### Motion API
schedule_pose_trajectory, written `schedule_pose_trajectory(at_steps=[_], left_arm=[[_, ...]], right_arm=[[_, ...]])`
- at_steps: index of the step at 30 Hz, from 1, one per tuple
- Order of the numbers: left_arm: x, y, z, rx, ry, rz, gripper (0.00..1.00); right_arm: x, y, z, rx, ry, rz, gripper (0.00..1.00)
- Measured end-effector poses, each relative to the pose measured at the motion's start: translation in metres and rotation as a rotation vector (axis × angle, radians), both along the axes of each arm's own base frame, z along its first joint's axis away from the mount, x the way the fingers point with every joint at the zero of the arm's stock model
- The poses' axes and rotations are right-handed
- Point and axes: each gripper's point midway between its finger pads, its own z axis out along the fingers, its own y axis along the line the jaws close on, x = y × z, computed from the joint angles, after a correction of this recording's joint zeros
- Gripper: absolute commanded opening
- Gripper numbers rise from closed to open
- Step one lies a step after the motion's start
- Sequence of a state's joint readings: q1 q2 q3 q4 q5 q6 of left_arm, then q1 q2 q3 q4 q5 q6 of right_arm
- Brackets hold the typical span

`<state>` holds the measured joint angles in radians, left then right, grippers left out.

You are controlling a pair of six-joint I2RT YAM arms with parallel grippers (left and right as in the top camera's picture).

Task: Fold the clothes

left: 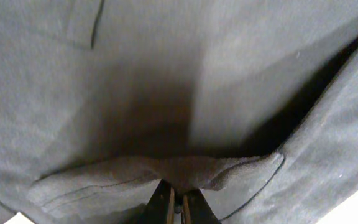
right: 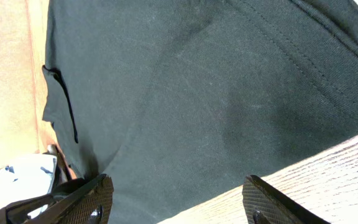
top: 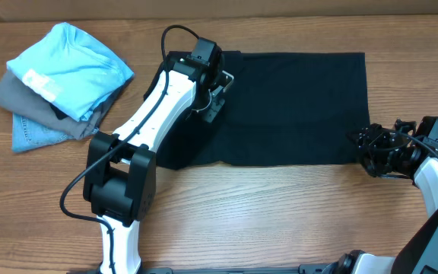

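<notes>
One plain black soft-fabric T-shirt (top: 295, 106) lies spread flat on the wooden table (top: 280, 213), filling the middle and right of it, with its long side running left to right. There are four garments in all. The other three are heaped in one pile at the far left corner, well apart from the black one: a light blue shirt with white print (top: 71, 65) on top, a grey garment (top: 14, 95) under it, and a blue denim piece (top: 33, 135) at the bottom, poking out towards the near side.

Two white and black arms are at work. The left gripper (top: 217, 95) reaches over the left end of the black T-shirt. Seen from its wrist, the left gripper (left: 176, 208) has its two fingers pressed together, pinching a raised fold of the dark cloth, which bunches into a small ridge just above the tips.

The right gripper (top: 363, 146) sits at the shirt's near right corner. From its own wrist, the right gripper (right: 178, 186) stands spread wide with nothing between its two fingers (right: 98, 196), one over the fabric's edge and one over bare wood.
</notes>
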<state>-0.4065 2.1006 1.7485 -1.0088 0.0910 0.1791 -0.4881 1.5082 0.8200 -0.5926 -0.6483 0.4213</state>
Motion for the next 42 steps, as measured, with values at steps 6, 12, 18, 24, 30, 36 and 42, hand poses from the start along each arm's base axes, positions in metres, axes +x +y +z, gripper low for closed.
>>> schedule_pose_trajectory(at_steps=[6, 12, 18, 24, 30, 36, 42], left_arm=[[-0.001, -0.008, 0.001, -0.016, -0.005, -0.016, 0.59], [-0.013, 0.013, -0.004, 0.104, 0.033, 0.014, 0.63], [-0.009, 0.055, -0.006, 0.185, 0.057, 0.119, 0.51], [0.009, 0.093, -0.022, 0.127, 0.045, 0.230, 0.48], [0.002, 0.102, -0.045, 0.112, 0.067, 0.258, 0.35], [0.012, 0.091, -0.049, 0.043, 0.032, 0.262, 0.15], [0.015, 0.085, -0.048, 0.010, 0.027, 0.263, 0.04]], right_arm=[[0.000, 0.000, 0.000, -0.001, 0.001, -0.001, 0.70], [0.000, 0.000, 0.000, 0.000, 0.002, 0.000, 0.70], [-0.001, 0.000, 0.000, 0.001, 0.003, -0.001, 0.70], [-0.001, 0.000, 0.000, 0.000, 0.003, -0.001, 0.70], [-0.001, 0.000, 0.000, 0.000, 0.004, -0.001, 0.70], [-0.001, 0.000, 0.000, 0.001, 0.004, -0.001, 0.70], [-0.003, 0.001, -0.001, 0.007, 0.016, 0.000, 0.70]])
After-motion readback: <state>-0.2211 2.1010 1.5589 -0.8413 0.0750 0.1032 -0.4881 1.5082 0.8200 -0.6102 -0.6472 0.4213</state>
